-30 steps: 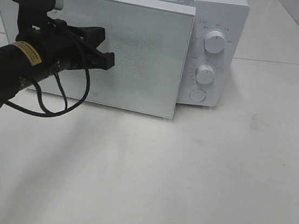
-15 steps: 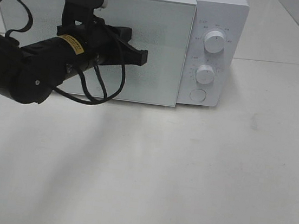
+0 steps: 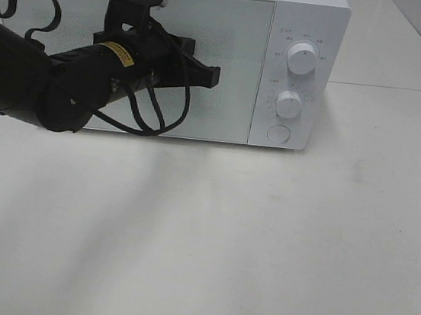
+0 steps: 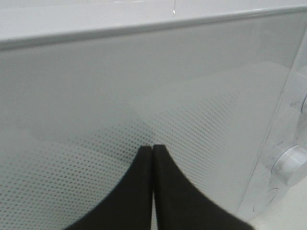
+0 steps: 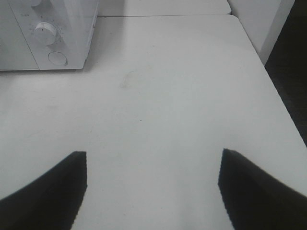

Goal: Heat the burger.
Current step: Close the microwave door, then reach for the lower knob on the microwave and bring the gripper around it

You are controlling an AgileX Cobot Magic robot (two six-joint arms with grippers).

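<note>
The burger does not show in any view. A white microwave (image 3: 308,16) stands at the back of the table with its frosted door (image 3: 234,60) flush against the body. My left gripper (image 3: 216,77) is shut and empty, its black fingertips against the door's right half. In the left wrist view the left gripper (image 4: 152,149) has its two fingers pressed together right at the dotted door glass (image 4: 144,86). Out over the bare tabletop, my right gripper (image 5: 152,154) stands open with nothing between its fingers.
Two round knobs (image 3: 302,60) (image 3: 288,103) and a round button (image 3: 278,133) sit on the microwave's right panel. The white table (image 3: 262,241) stretches in front. In the right wrist view the microwave's corner (image 5: 48,33) is far off and the table's edge (image 5: 280,124) drops away.
The microwave door has swung from ajar to flush shut. My left arm has moved right and toward the microwave with the door. The right gripper has stayed put.
</note>
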